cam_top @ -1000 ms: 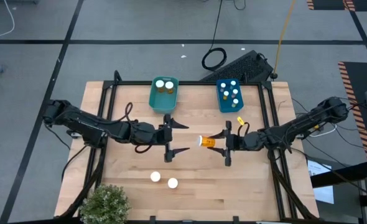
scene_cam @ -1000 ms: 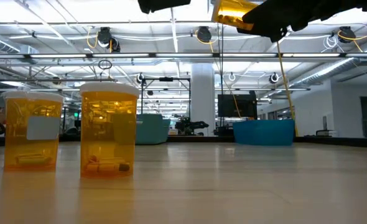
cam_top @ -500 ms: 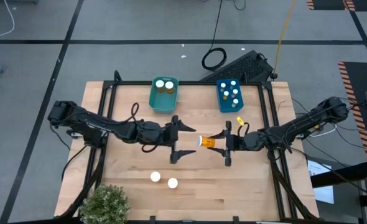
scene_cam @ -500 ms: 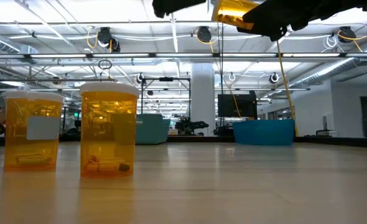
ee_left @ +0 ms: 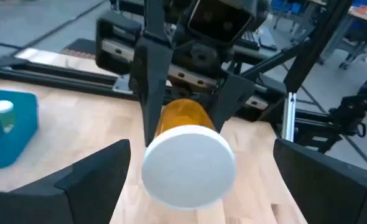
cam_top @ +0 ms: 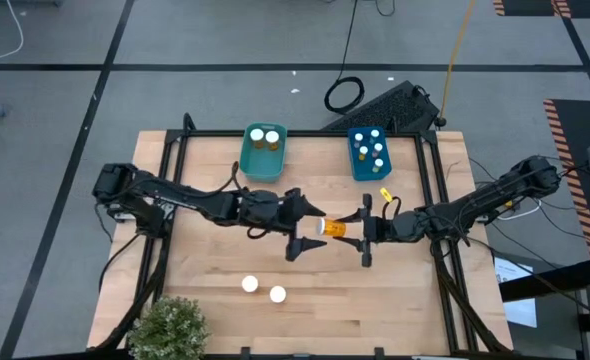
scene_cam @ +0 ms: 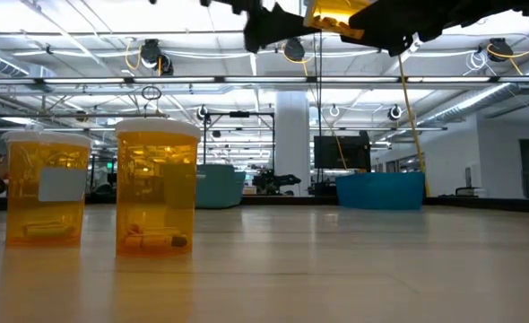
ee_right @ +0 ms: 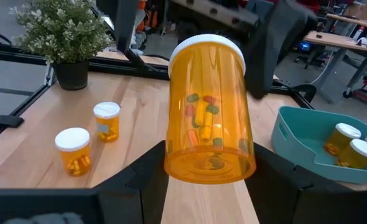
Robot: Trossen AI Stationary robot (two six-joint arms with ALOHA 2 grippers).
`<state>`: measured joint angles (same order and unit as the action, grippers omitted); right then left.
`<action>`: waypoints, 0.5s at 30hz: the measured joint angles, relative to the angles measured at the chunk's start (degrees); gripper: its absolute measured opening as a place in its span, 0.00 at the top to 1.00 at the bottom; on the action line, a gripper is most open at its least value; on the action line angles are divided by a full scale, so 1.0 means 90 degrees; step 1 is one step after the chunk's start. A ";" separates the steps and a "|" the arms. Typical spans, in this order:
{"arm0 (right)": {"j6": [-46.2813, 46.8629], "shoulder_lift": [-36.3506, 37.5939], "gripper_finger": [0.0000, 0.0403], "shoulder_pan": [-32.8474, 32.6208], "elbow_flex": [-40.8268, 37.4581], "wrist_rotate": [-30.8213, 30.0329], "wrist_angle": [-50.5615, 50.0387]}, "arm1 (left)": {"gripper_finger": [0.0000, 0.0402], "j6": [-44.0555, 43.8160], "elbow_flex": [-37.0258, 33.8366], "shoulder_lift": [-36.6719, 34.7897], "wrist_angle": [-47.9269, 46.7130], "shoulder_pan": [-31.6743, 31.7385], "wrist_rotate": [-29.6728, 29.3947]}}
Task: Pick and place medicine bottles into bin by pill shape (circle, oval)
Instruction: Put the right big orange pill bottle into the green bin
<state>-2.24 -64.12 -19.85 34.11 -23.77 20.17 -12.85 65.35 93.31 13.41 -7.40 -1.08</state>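
Bottle (ee_right: 208,115), light, rigid and slick, is held mid-air over the table centre, clamped in the right gripper (cam_top: 363,228); the wide-open left gripper (cam_top: 309,226) flanks its cap (ee_left: 188,165), the likeliest hold.

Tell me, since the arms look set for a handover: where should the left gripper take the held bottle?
By its white cap. The bottle lies sideways in the right gripper, whose fingers clamp the orange body, so only the cap end sticks out free. The left gripper, open, should probably come straight on, fingers either side of the cap.
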 joint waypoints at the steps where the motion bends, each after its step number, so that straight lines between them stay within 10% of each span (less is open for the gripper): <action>1: 0.0001 0.0000 0.56 -0.0001 0.0000 -0.0001 0.0011 | 0.01 -0.0044 0.0056 0.0096 0.0019 0.0017 0.0089; 15: -0.0019 0.0000 0.56 -0.0001 0.0000 -0.0015 -0.0013 | 0.23 -0.0135 0.0237 0.0210 -0.0071 0.0137 0.0119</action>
<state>-2.42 -64.12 -19.86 34.11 -23.90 20.06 -14.06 67.48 95.21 12.77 -6.16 -0.01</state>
